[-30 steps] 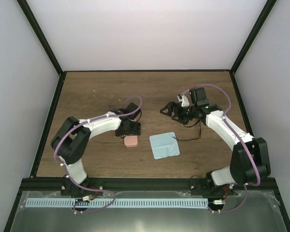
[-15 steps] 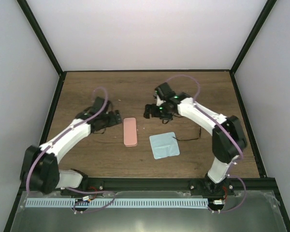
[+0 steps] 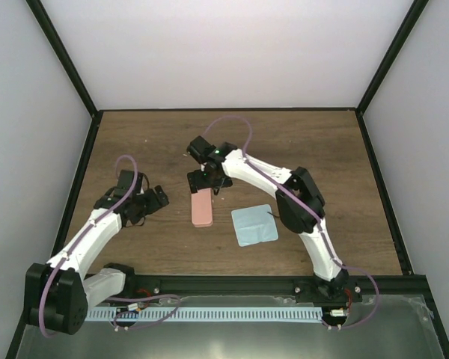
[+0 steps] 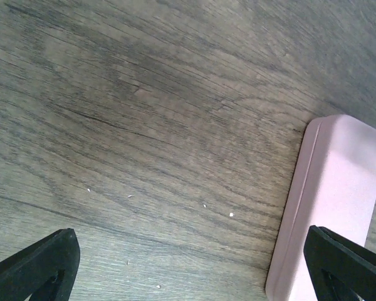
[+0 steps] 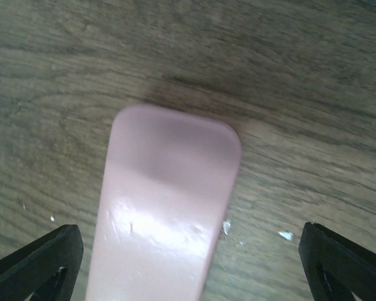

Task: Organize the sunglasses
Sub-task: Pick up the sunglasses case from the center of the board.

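**On a wooden table, two wide-open end effectors near a pink case**

At the near edge of the table (image 3: 322,149), the two arm bases sit side by side. From the left base, the left arm (image 3: 97,228) reaches out toward 1 o'clock. Its left end effector (image 3: 159,200) has its jaws spread wide and holds nothing. In its wrist view there is only bare wood grain between the black fingertips (image 4: 37,263), with the pink case at the right edge.

A light blue square cloth (image 3: 254,224) lies flat right of centre. At 9 o'clock from it, near but not touching, a salmon-pink oblong case (image 3: 202,213) lies closed, its long axis running near to far. The left end effector is at 9 o'clock from the case, near it but apart.

The right arm (image 3: 284,187) stretches from its base toward 10 o'clock, passing the cloth's right side. The right end effector (image 3: 203,187) hangs over the 12 o'clock end of the case. Its jaws are wide, one fingertip off each side of the rounded pink end, gripping nothing.

Where the sunglasses are cannot be told from these views.
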Action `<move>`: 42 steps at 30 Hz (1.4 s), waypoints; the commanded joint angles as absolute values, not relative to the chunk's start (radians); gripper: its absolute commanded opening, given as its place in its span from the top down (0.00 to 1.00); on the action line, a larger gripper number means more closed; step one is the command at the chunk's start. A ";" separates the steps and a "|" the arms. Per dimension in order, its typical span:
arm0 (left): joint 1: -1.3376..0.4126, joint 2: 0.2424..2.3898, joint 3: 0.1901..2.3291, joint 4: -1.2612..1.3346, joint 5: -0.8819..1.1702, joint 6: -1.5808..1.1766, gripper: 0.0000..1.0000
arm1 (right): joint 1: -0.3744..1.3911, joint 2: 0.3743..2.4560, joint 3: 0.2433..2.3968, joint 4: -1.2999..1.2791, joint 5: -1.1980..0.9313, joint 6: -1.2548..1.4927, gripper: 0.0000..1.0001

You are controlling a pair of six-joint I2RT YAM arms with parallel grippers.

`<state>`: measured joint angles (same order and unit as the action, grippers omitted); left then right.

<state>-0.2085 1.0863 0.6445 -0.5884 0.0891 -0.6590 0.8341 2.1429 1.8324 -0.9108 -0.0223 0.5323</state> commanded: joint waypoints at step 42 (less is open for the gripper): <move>-0.176 1.086 0.600 -0.570 0.115 -0.615 0.00 | 0.927 2.243 1.953 -1.006 0.011 0.630 0.02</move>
